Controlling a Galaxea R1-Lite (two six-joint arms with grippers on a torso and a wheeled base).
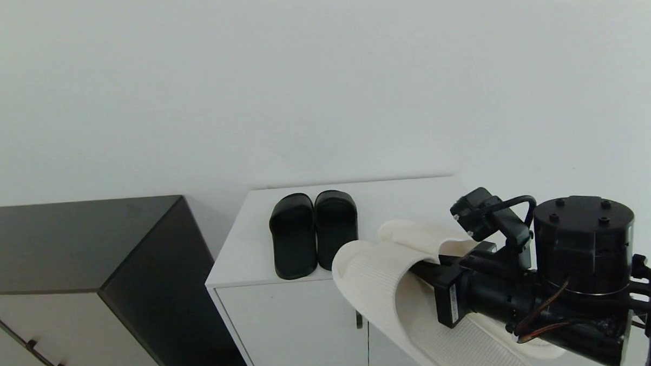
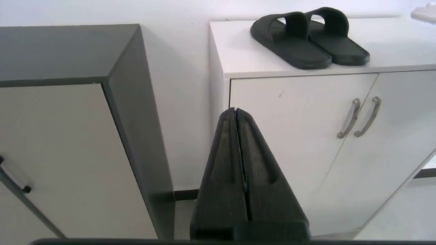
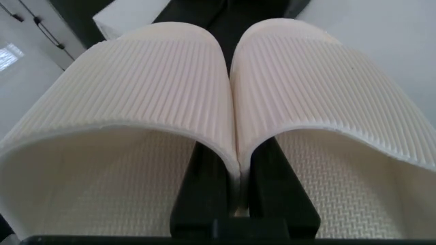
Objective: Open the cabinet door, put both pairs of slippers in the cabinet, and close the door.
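The white cabinet [image 1: 287, 325] stands against a pale wall [image 1: 322, 85], and both of its doors are closed. Their two curved metal handles [image 2: 362, 117] sit side by side at the middle seam.

A pair of black slide slippers [image 1: 311, 235] rests on the left part of the cabinet top. The two touch along their inner edges, with straps at the far end towards the wall and heels at the near edge.

The right pincer [image 3: 235, 190] holds a pair of cream ribbed slippers [image 1: 372, 279] in the air, near the camera and in front of the right half of the cabinet. One finger goes under each strap, and the jaws are drawn in so that the two inner strap walls are pinched together between them. The slippers lie side by side and touching, tilted so the end away from the wrist points up and to the left.

The left pincer [image 2: 236, 114] is fully closed, pads pressed flat together, with nothing in it. It hangs low on the left, facing the gap between the white cabinet and a dark-topped cabinet [image 1: 78, 240]. That one stands just to the left of the white cabinet and has a pale front and a dark handle.
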